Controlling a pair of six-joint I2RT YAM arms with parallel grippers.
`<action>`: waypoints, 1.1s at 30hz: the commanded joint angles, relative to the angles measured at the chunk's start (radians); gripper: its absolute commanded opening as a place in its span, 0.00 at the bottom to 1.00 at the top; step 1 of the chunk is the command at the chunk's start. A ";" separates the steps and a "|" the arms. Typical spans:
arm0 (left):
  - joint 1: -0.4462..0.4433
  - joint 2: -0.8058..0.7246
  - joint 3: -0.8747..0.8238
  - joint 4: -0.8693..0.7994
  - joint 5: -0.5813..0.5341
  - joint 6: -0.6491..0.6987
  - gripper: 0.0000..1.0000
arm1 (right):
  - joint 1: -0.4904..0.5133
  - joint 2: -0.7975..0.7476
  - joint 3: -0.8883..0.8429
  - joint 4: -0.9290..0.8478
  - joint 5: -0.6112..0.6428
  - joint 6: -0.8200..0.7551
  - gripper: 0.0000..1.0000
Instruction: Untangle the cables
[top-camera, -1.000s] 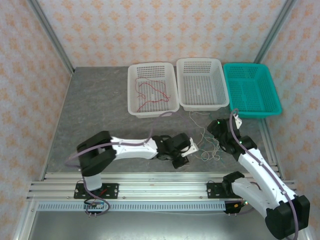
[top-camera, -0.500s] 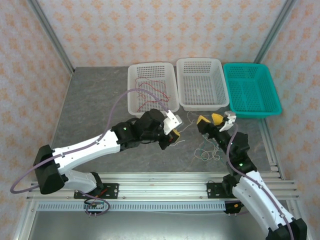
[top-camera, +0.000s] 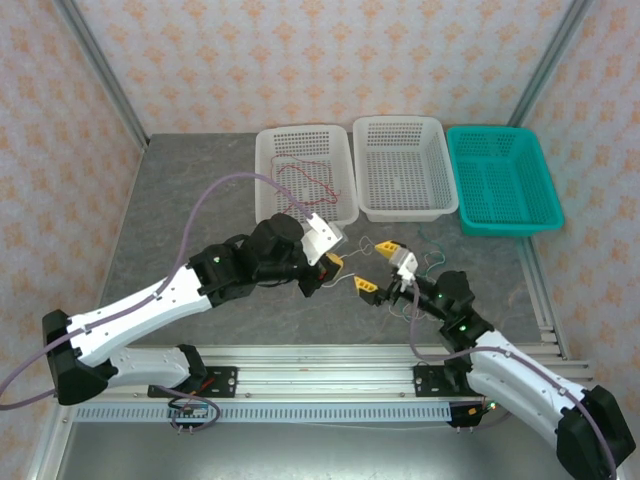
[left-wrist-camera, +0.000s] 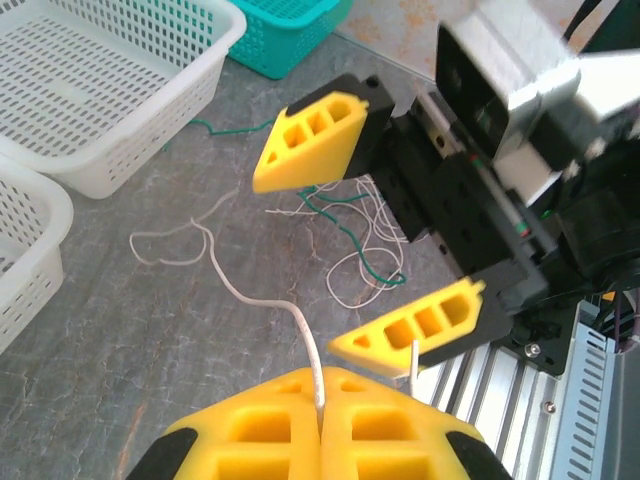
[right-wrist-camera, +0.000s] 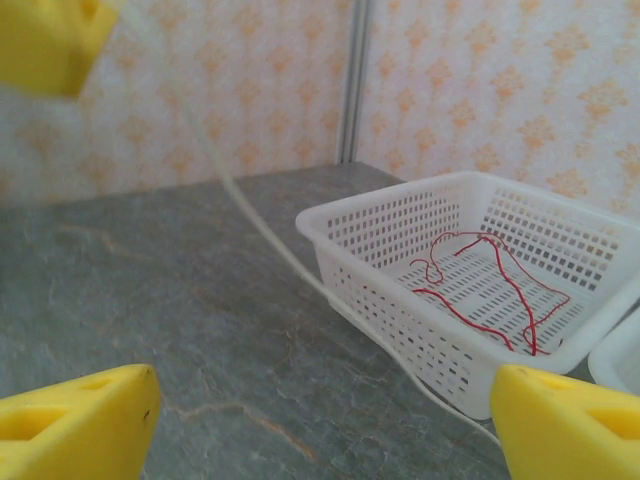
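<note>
Top external view puts my left gripper just in front of the near left corner of the middle white basket. On the left wrist camera I see its yellow pads pressed flat together with the white cable pinched between them, so it has that strand in hand. My right gripper faces it, also in front of that basket, with its fingers spread wide and gripping nothing. The held strand runs from the pads down to the table, where it ends in a loose loop of its own, apart from the tangle of white loops and the teal-green cable in front of the basket, under my right gripper. The red cable lies by itself in the white basket just left of the middle one, so I judge that one finished with. These wires look string-thin, almost weightless and quite limp. I expect no stiffness to push against, and any pull on the white strand will likely move it alone rather than drag the whole tangle along. I also think a strand this fine could slide out of smooth pads. For the next hold I would bring the right fingers to the held white strand, up in the air beside the left gripper, clear of the white loops. I would close fully across it, then draw the two grippers apart slowly so its loose loop can slip open instead of cinching into a knot.
</note>
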 joint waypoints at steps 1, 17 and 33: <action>0.003 -0.019 0.016 -0.017 0.028 -0.015 0.00 | 0.024 0.101 0.052 0.041 0.073 -0.190 0.85; 0.004 -0.153 -0.132 -0.037 -0.235 -0.064 0.00 | 0.026 0.217 0.264 0.063 0.240 0.014 0.00; 0.003 -0.184 -0.254 0.303 -0.151 -0.173 0.97 | -0.167 0.432 0.885 -0.423 0.538 0.404 0.00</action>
